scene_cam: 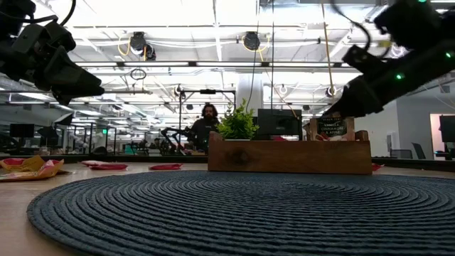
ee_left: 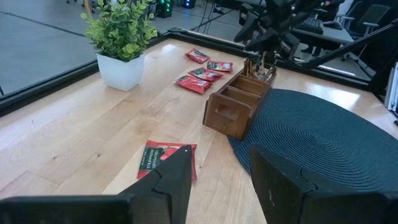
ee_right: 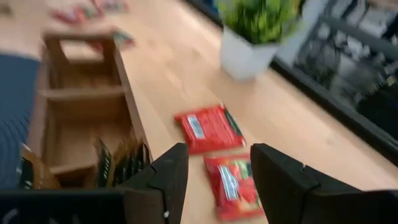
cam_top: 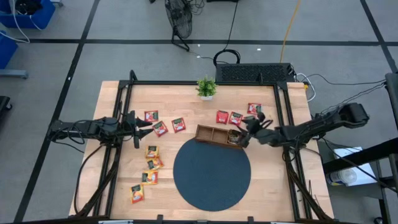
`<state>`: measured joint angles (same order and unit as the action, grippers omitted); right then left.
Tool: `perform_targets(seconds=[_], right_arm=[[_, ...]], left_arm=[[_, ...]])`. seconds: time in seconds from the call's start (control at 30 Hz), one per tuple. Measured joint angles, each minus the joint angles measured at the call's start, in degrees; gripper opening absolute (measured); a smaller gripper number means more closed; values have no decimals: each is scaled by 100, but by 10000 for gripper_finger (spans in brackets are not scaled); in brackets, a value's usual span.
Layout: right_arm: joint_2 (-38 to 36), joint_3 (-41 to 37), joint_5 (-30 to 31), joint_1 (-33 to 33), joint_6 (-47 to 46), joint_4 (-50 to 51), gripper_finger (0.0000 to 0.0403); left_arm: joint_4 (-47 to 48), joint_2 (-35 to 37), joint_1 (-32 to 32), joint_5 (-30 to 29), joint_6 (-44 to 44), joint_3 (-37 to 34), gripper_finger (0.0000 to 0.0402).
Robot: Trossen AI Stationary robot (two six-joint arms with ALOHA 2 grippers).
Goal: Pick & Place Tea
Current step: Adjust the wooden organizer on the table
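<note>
Three red tea sachets (cam_top: 160, 128) lie flat on the wood just ahead of my left gripper (cam_top: 145, 129). It is open and above the table, with one red sachet (ee_left: 166, 159) showing ahead of its fingers (ee_left: 177, 180). Several yellow-orange sachets (cam_top: 152, 164) lie nearer the front. My right gripper (cam_top: 247, 132) is open and empty, over the right end of the wooden tray (cam_top: 211, 132). Several dark sachets (ee_right: 115, 163) stand on edge in that end compartment. Three more red sachets (cam_top: 236, 118) lie behind the tray, two of them (ee_right: 205, 128) seen past the right fingers.
The dark round mat (cam_top: 211, 174) lies at front centre, with the tray at its far edge. A small potted plant (cam_top: 206, 88) stands at the table's far edge. A black frame rail (cam_top: 127, 93) borders the table. A person (scene_cam: 208, 122) sits in the room beyond.
</note>
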<state>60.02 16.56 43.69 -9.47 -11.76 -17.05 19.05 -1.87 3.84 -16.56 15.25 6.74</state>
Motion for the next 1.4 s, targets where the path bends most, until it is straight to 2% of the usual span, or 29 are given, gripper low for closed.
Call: perform_targets(seconds=[0.07,0.17,0.27,0.33,0.43,0.53,0.6,0.77,0.87,0.93,1.07,1.23,1.33,1.4], right_arm=[[-69,-407,72,17,417,-1007,157],[-125,-871,616,96,1058,-2122,157],[-126,-1180,1450,282,1465,-2785,157],[-126,-1273,1635,491,1567,-3046,157],[-119,-1310,942,834,1516,-3064,157],[-106,-1309,-426,1238,1403,-3089,157],[-95,-1238,-1076,1547,1324,-2978,157],[-52,-816,-1274,2344,753,-1605,157],[-21,-750,-1902,2759,177,-812,157],[22,-750,-2469,2909,-101,-882,157],[181,-781,-2883,2981,-392,-1090,157],[549,-776,-3942,2975,-417,-1800,157],[940,-689,-4075,2975,-520,-2006,157],[1223,-515,-3849,2998,-472,-2030,157]], left_arm=[[0,0,0,0,2,0,161],[-2,0,0,0,0,0,161],[-2,0,0,0,2,0,161],[-2,0,0,1,0,0,161],[-2,0,0,1,1,0,161],[-2,0,2,2,0,0,161],[-2,0,0,2,0,0,161],[-2,1,0,2,0,0,161],[-2,2,0,1,0,0,161],[-2,0,0,2,0,0,161],[-4,0,0,2,0,0,161],[-2,1,0,2,1,0,161],[-2,1,0,2,2,0,161],[-2,0,0,2,0,0,161]])
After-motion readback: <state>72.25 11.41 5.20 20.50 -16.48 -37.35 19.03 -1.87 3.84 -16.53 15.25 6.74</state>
